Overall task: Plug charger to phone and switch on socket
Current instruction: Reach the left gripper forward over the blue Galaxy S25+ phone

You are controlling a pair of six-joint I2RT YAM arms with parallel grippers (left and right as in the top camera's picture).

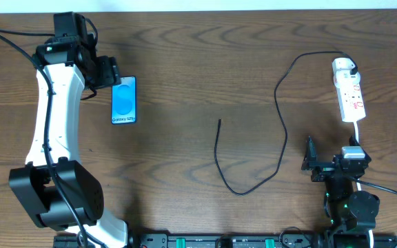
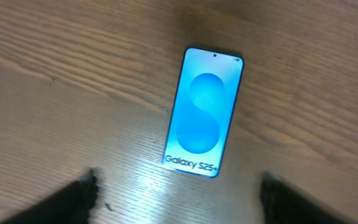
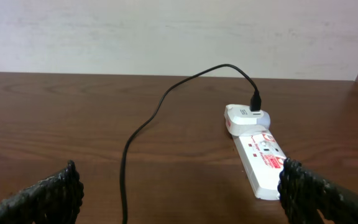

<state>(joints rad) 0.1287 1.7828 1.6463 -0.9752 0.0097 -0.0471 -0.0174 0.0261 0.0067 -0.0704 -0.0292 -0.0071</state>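
The phone (image 1: 123,100) lies flat at the left of the table, its blue screen reading "Galaxy S25+"; it also shows in the left wrist view (image 2: 205,112). My left gripper (image 1: 107,71) hovers just up-left of it, open and empty (image 2: 179,205). The white socket (image 1: 350,93) lies at the far right. The charger cable (image 1: 284,138) runs from the white plug (image 1: 345,67) in a long loop to its free tip (image 1: 220,121) at mid-table. My right gripper (image 1: 329,162) is open and empty below the socket (image 3: 263,158), with the cable (image 3: 142,127) between its fingers (image 3: 185,199), farther off.
The brown wooden table (image 1: 185,55) ends at a white wall behind (image 3: 166,31). A white cord (image 1: 358,132) runs from the socket toward my right arm's base. A black rail (image 1: 219,241) lines the front edge.
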